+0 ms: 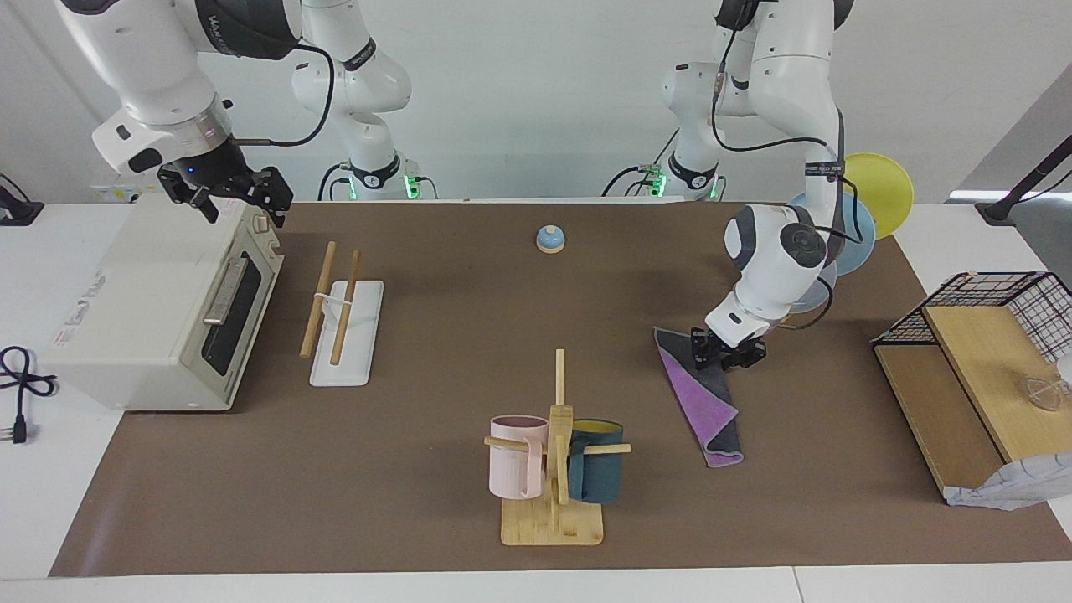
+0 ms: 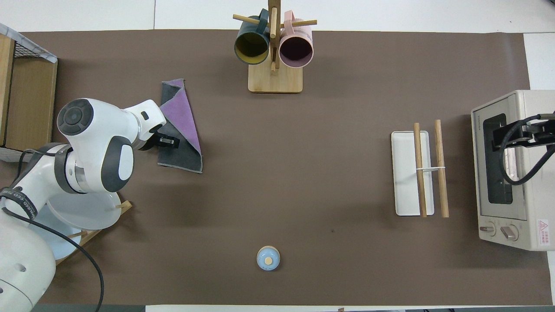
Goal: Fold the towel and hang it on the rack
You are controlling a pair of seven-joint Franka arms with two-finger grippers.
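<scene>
The left hand (image 1: 727, 356) pinches the robot-side end of the purple-and-grey cloth towel (image 1: 702, 400), whose length runs away from the robots, with the two-rod wooden rack (image 1: 337, 303) well apart toward the right arm's end of the bench.

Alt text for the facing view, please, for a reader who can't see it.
The left claw is down on the near-robot end of the folded purple-and-grey towel lying on the brown mat. The right claw waits over the toaster oven, beside the two-rod rack; a mug tree stands mid-table.
</scene>
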